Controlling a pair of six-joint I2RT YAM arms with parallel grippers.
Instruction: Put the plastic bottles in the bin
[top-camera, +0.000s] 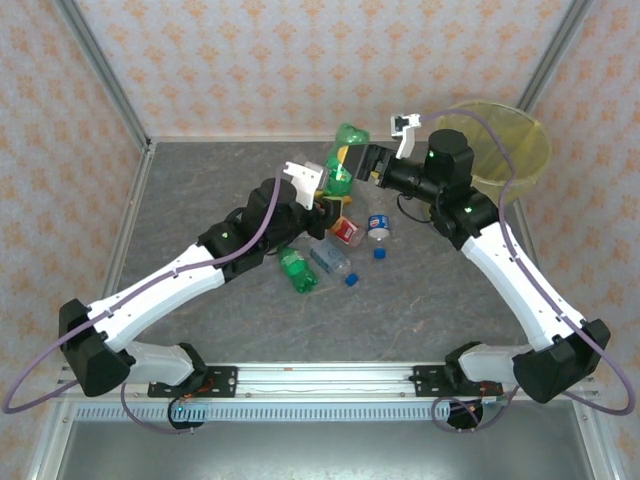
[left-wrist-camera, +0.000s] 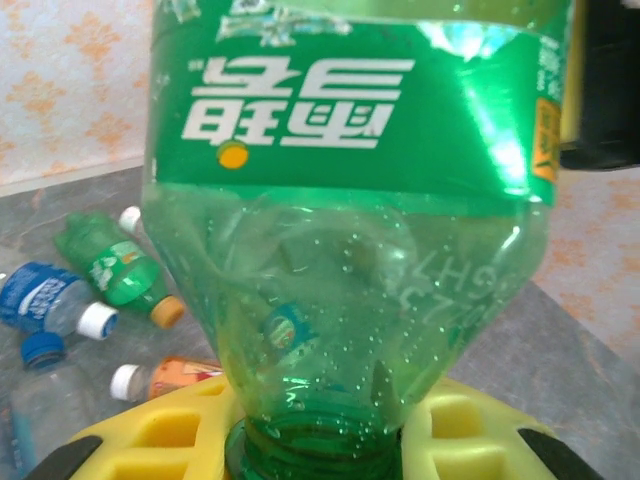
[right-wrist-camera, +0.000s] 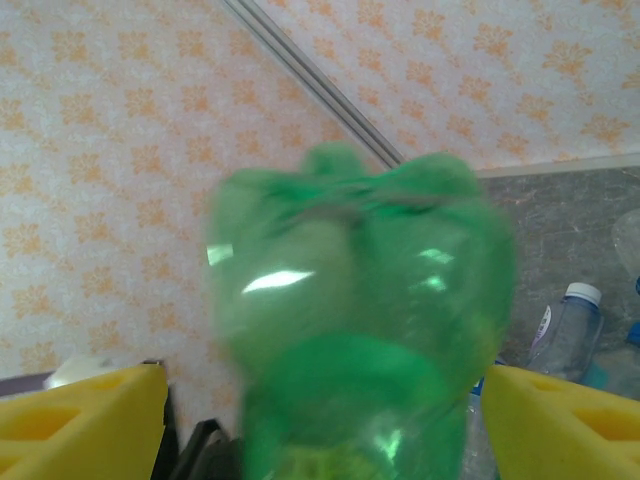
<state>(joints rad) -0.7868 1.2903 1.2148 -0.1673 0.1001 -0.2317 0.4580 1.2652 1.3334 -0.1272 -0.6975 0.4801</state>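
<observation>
A big green plastic bottle (top-camera: 345, 150) hangs base-up above the middle of the table. My left gripper (top-camera: 328, 200) is shut on its neck; in the left wrist view the yellow pads (left-wrist-camera: 160, 430) clamp the neck of this bottle (left-wrist-camera: 340, 250) from both sides. My right gripper (top-camera: 352, 160) stands open around the body of the bottle (right-wrist-camera: 360, 320), with a gap showing at its left pad (right-wrist-camera: 90, 420). The bin (top-camera: 525, 150), lined with a yellow bag, stands at the back right, behind the right arm.
More bottles lie on the table below the held one: a green bottle (top-camera: 297, 270), a clear bottle (top-camera: 330, 260), a red-labelled bottle (top-camera: 345, 230) and a blue-labelled bottle (top-camera: 378, 225). A blue cap (top-camera: 380, 254) sits on the clear bottle. Patterned walls close the back and sides.
</observation>
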